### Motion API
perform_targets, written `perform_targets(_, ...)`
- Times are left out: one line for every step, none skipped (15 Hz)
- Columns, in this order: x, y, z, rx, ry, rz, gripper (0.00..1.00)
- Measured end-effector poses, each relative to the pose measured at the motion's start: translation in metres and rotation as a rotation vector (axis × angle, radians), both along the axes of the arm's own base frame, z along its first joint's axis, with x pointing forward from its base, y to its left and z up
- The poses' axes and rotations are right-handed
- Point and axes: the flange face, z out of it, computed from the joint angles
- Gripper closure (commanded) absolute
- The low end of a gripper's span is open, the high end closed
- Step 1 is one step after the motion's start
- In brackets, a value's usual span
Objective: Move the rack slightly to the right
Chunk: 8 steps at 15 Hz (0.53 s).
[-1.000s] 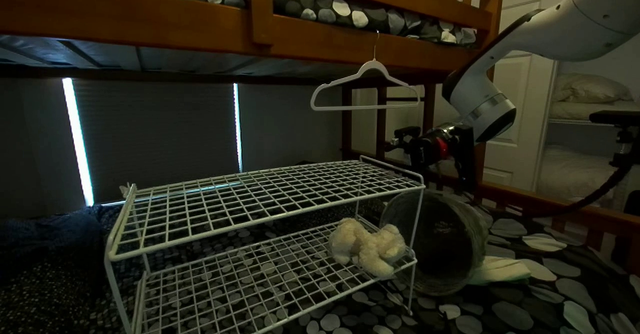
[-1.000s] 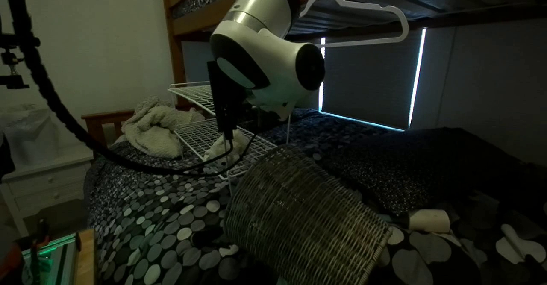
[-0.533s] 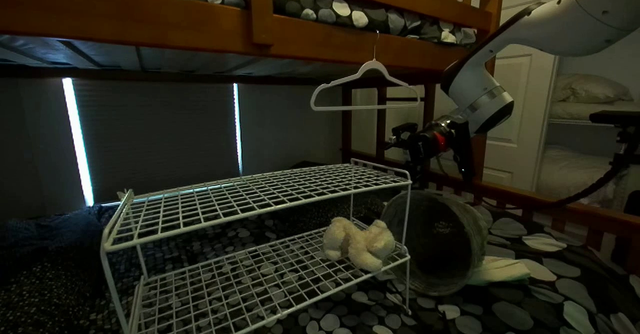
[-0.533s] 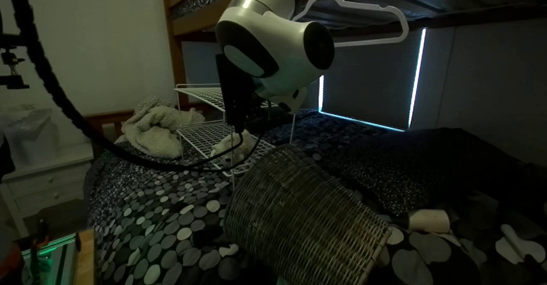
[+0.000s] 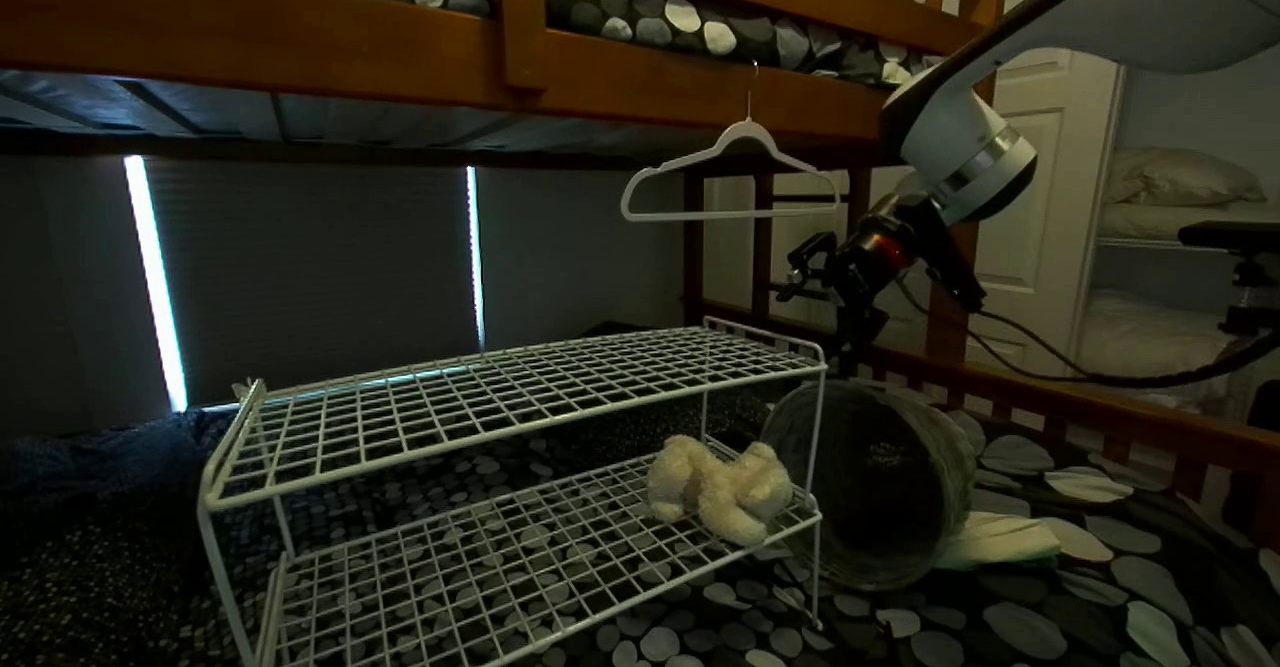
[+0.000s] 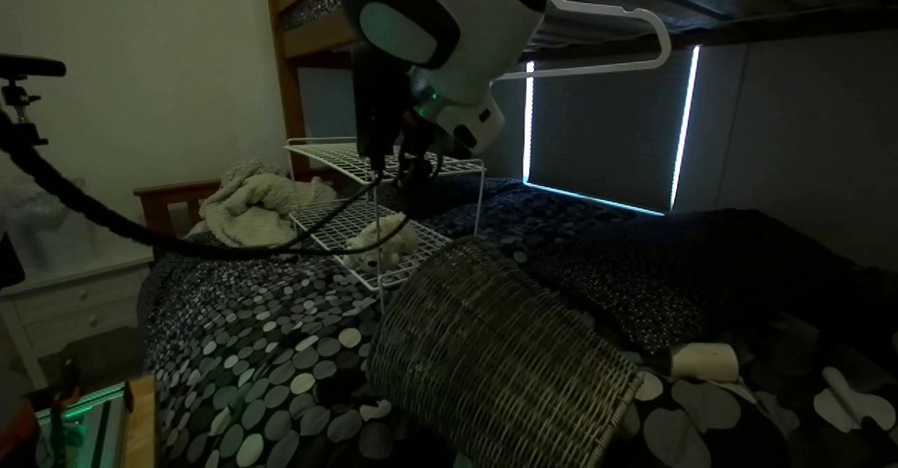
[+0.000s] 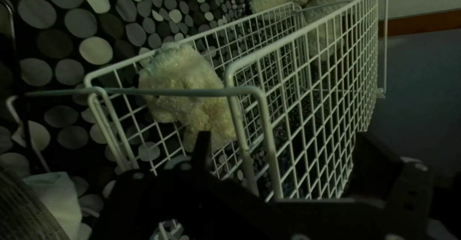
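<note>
The white wire rack [image 5: 520, 435] stands on the dotted bedding, with a pale plush toy [image 5: 720, 492] on its lower tier. The rack also shows in an exterior view [image 6: 344, 163], partly hidden by the arm, and in the wrist view [image 7: 299, 34]. My gripper [image 5: 815, 317] is above and just beyond the rack's end nearest the arm, tilted down. In the wrist view my gripper [image 7: 284, 153] has its fingers wide apart. The rack's end and top tier show between and beyond them, and nothing is held. The fingers look apart from the rack.
A wicker basket [image 6: 498, 356] lies on its side at the rack's near end. A white hanger [image 5: 735, 215] hangs from the upper bunk's wooden rail [image 5: 300, 32]. A fluffy blanket [image 6: 259, 208] lies beyond the rack. The arm's cable [image 6: 210, 249] hangs low across the rack's end.
The rack, with the toy, shifted between the two earlier moments: leftward in an exterior view, away from the basket end. Since then my gripper has risen and tilted, while the rack stayed nearly still.
</note>
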Motion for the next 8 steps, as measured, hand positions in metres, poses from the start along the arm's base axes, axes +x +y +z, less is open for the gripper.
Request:
perform_targets(-0.006,0.005,0.017,-0.045,0.030,-0.004,0.00)
perform_targets(-0.013,0.011,0.036,-0.092,0.057,-0.012,0.00)
perform_targets(-0.021,0.017,0.056,-0.139,0.076,-0.025,0.00)
perform_targets(-0.029,0.024,0.078,-0.190,0.089,-0.044,0.00)
perform_targets(-0.036,0.033,0.098,-0.239,0.095,-0.067,0.00)
perform_targets(-0.043,0.042,0.119,-0.291,0.094,-0.089,0.00)
perform_targets(-0.049,0.053,0.137,-0.343,0.091,-0.109,0.00)
perform_targets(-0.054,0.063,0.153,-0.397,0.087,-0.128,0.00)
